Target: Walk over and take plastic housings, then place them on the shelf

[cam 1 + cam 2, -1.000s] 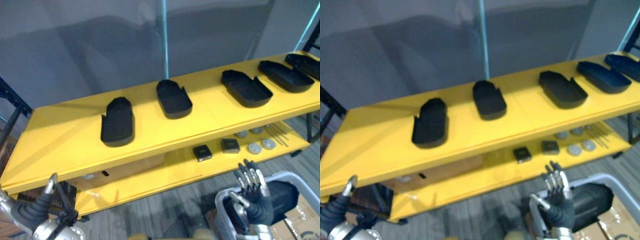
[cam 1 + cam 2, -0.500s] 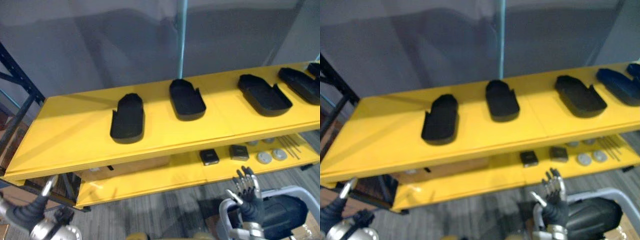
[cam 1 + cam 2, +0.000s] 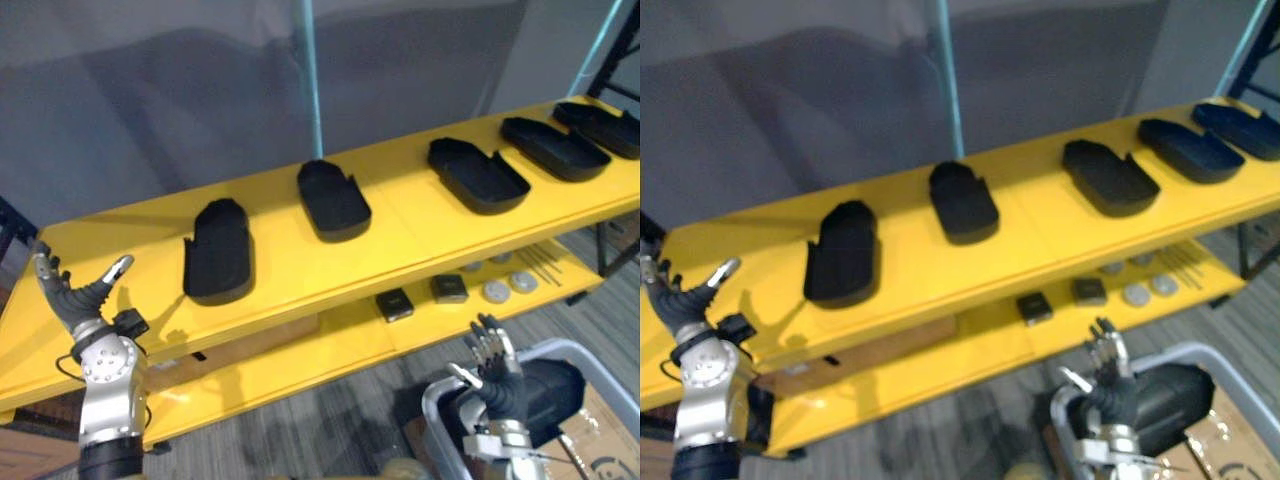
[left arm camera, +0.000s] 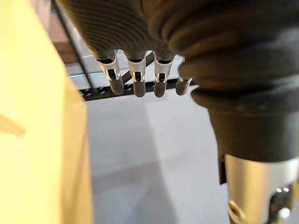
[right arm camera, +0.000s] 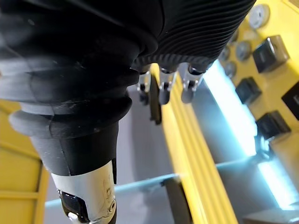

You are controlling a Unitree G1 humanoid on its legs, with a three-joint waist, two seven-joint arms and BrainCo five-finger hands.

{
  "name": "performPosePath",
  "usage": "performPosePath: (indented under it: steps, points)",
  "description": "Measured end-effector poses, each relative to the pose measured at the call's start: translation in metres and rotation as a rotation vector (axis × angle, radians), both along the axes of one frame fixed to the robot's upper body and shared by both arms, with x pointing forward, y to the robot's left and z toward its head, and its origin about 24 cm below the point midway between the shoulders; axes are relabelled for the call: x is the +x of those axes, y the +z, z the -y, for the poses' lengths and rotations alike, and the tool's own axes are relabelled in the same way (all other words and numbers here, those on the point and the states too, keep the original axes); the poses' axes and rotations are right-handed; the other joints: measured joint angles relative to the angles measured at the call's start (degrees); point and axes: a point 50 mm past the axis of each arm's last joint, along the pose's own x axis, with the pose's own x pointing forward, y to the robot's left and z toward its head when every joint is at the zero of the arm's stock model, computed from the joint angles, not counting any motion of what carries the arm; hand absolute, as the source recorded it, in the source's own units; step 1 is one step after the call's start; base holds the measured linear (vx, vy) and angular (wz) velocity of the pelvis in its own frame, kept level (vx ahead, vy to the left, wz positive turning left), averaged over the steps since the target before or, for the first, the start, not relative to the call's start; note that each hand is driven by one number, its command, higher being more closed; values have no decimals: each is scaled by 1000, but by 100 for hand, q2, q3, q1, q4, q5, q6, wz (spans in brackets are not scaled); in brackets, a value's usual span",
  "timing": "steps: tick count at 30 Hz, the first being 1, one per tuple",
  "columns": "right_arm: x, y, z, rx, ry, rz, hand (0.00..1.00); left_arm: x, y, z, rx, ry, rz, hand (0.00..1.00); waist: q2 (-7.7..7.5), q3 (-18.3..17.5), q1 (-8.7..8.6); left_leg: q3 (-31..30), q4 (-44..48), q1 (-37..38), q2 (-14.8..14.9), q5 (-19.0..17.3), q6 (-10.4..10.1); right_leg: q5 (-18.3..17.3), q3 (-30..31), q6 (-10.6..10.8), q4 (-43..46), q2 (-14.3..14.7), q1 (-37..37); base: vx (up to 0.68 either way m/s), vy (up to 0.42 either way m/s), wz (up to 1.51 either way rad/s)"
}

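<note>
Left hand (image 3: pixel 77 298) at 8 o'clock, fingers splayed and empty, before the glossy yellow shelf (image 3: pixel 290 265). Five matt black plastic housings (image 3: pixel 218 250) — shallow, round-ended trays — sit in a row on it, running toward 2 o'clock. Right hand (image 3: pixel 495 370) at 5 o'clock, fingers straight and empty, over a grey bin (image 3: pixel 590 350) holding a dark rounded piece (image 3: pixel 550 385).

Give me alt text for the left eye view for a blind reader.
Five black plastic housings lie in a row on a yellow upper shelf. The robot's left hand is open at lower left, and its right hand, also open, is at lower right by a grey bin.
</note>
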Motion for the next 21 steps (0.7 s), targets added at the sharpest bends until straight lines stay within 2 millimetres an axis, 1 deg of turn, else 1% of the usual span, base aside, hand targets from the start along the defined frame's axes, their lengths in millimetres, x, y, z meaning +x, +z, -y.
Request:
performPosePath:
  steps: [1,3,4,6,9,10,12,13,17,18,21]
  points:
    - [0,0,-1,-1,14,-4,0,-1,-5,-3,-39,12,-12,0,10,-4,-4,12,-67,63,12,30,-6,6,25,-9,-2,19,22,-25,-11,-9]
    - [1,-1,-2,1,29,-10,0,-5,-7,-9,-83,50,-5,0,15,-3,-15,22,-163,151,36,71,-23,16,37,-27,-17,52,63,-36,-17,-5]
    - [1,-1,-2,1,29,-10,0,-5,-7,-9,-83,50,-5,0,15,-3,-15,22,-163,151,36,71,-23,16,37,-27,-17,52,63,-46,-16,-3]
    - [1,5,-4,-5,60,3,0,-12,-10,-19,-160,124,17,0,77,-42,-20,41,-170,163,66,74,-23,35,38,-47,-36,80,75,-64,-4,-2]
    - [2,11,-9,-4,90,22,0,-15,-14,-20,-245,160,49,0,139,-79,-19,89,-171,161,76,77,-29,39,41,-49,-38,82,65,-54,8,-4]
    - [3,15,-12,-2,106,43,0,-16,-19,-19,-311,162,55,0,173,-101,-19,135,-172,158,79,77,-29,32,78,-60,-2,82,25,-54,14,-9]
    - [5,20,-16,3,129,60,0,-16,-24,-17,-338,152,33,0,199,-110,-8,163,-171,146,81,77,-29,23,112,-74,41,78,-20,-53,14,-8]
    - [6,23,-20,8,153,68,0,-15,-29,-11,-364,138,26,0,204,-108,-8,164,-163,149,82,77,-29,16,111,-73,76,62,-25,-41,11,-2]
    - [8,27,-28,20,193,85,0,-20,-39,-4,-396,130,2,0,180,-93,-9,177,-138,148,74,72,-25,-20,114,-52,183,33,-60,-9,3,0]
    - [8,27,-30,23,203,87,0,-23,-41,-3,-398,126,-12,0,154,-91,-8,193,-133,142,67,72,-27,-38,124,-36,269,19,-112,0,0,0]
    - [8,28,-30,12,209,89,0,-27,-46,-1,-432,126,-27,0,137,-79,-5,198,-119,147,66,73,-29,-69,124,-46,361,-20,-135,0,0,0]
